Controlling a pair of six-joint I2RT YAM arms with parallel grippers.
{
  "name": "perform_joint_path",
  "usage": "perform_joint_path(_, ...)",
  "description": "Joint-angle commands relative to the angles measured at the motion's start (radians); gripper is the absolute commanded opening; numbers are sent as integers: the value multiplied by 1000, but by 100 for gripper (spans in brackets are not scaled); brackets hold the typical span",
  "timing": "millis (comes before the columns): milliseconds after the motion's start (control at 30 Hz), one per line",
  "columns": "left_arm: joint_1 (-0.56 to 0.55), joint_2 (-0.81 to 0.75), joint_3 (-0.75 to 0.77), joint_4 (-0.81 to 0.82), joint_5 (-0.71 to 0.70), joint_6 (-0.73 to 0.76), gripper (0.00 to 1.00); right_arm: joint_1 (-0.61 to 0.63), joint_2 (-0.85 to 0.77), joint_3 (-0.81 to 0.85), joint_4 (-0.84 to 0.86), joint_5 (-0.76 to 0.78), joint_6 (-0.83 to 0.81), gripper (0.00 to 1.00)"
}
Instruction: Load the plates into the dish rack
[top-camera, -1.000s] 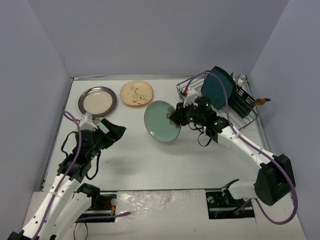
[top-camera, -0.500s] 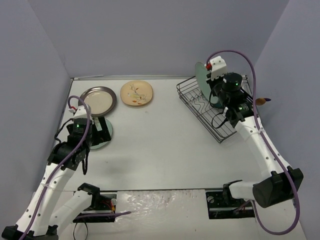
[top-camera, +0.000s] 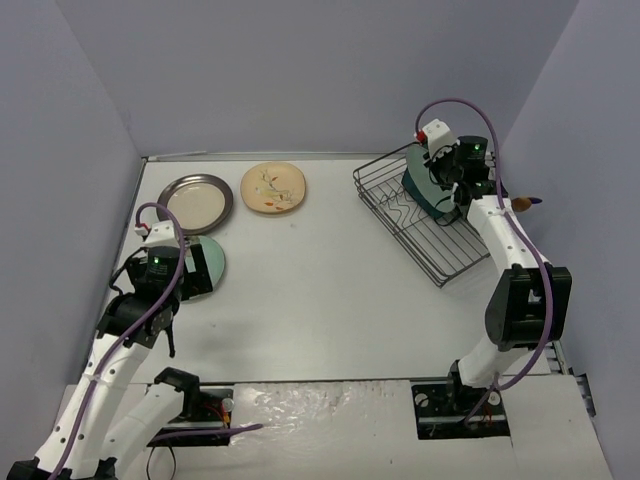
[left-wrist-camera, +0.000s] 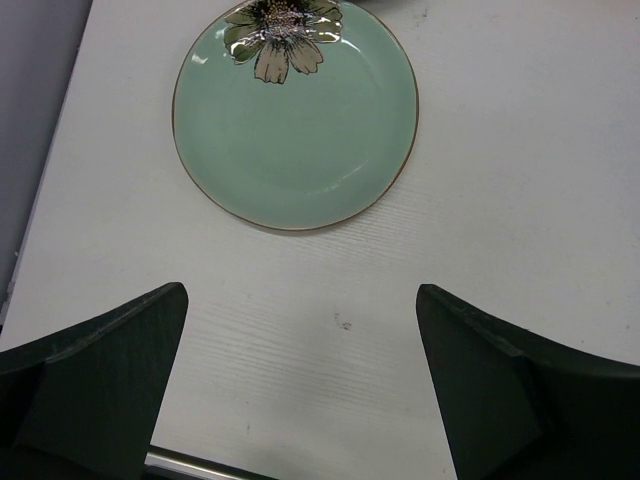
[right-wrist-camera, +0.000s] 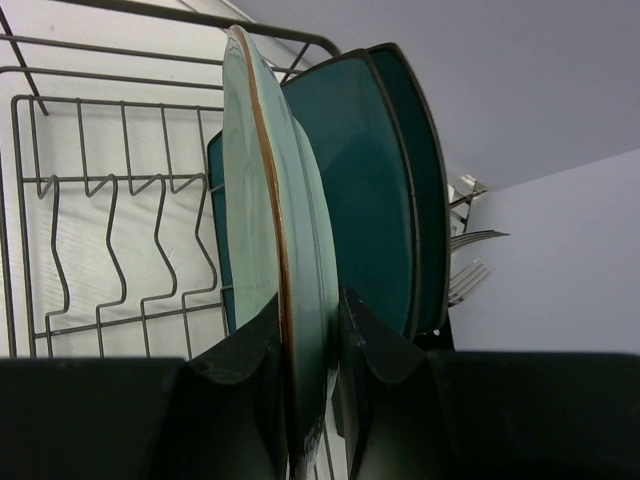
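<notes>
right gripper (right-wrist-camera: 305, 330) clamps a mint plate (right-wrist-camera: 260, 200) upright in the dish rack (right-wrist-camera: 130, 103), beside two dark teal plates (right-wrist-camera: 365, 190). left gripper (left-wrist-camera: 300, 335) gapes wide above a flat flowered mint plate (left-wrist-camera: 295, 130).

Overhead; wrist close-ups (dish rack (top-camera: 418, 224) shared)

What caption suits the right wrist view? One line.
Right gripper holds a mint plate upright at the dish rack beside two dark teal plates.
</notes>
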Motion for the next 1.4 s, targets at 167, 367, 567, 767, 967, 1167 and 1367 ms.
perform_joint_path(167,37,29,33,17,-30,22,97,-22,58,122,215,-93,-17,0)
perform_joint_path(367,46,30,29,16,-33,17,97,-23,129,127,239,-123,41,0)
perform_joint_path(567,48,38,30,14,-31,17,97,-25,153,122,252,-118,72,2)
perform_joint_path(767,58,43,30,14,-19,17,97,-33,162,123,254,-106,120,14)
perform_joint_path(967,58,37,28,12,-12,14,97,-33,162,114,254,-85,164,47)
perform_joint_path(1167,59,30,27,12,-10,12,97,-33,75,100,239,-89,207,70)
perform_joint_path(1367,61,20,32,5,7,-46,97,-17,-109,33,244,-154,398,95)
